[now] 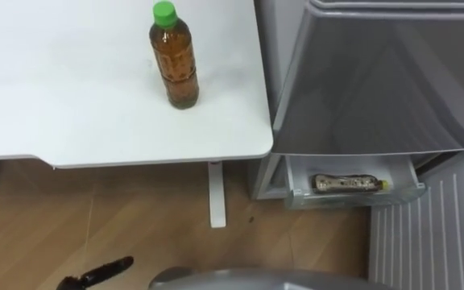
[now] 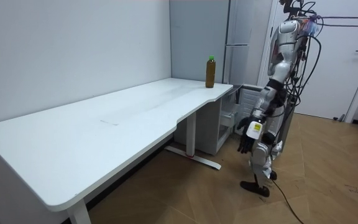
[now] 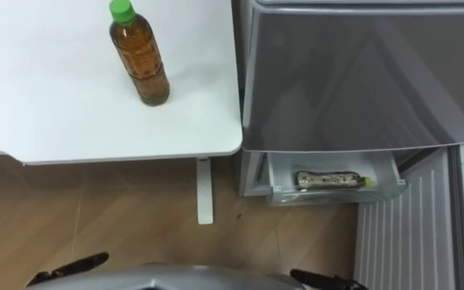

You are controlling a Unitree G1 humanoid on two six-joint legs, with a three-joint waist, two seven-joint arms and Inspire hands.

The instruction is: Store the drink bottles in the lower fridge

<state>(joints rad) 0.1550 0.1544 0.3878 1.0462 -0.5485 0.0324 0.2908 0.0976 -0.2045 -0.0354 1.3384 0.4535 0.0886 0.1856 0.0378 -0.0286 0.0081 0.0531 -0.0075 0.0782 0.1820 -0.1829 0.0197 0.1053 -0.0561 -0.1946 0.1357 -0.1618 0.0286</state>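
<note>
Item 1: clear plastic bottle of brown tea w/ green screw cap. Stood upright, upper centre of frame, on white rectangular tabletop, near its right edge and apart from grey fridge front at upper right. Neither hand on it.
Handling, est.: looked full, so fairly heavy for its build. Thin-walled, prob. gives a bit under squeeze. Smooth label wrap prob. slippery. Not fragile, but tall & narrow, so easy to tip w/ a sideways nudge.
Best hold, est.: fingers & thumb round mid-body at label, below shoulder. Cap too small for a secure carry.

Item 2: second plastic bottle w/ dark label & yellowish end. Lay on its side in white open drawer at fridge base, lower right of frame.

Left hand: dark, lower left of frame, above wood floor. Fingers looked stretched out, nothing held.
Right hand: sliver at bottom edge, right of centre. Open, nothing held.

Robot stood before fridge & table corner per room view, arms hanging.
</note>
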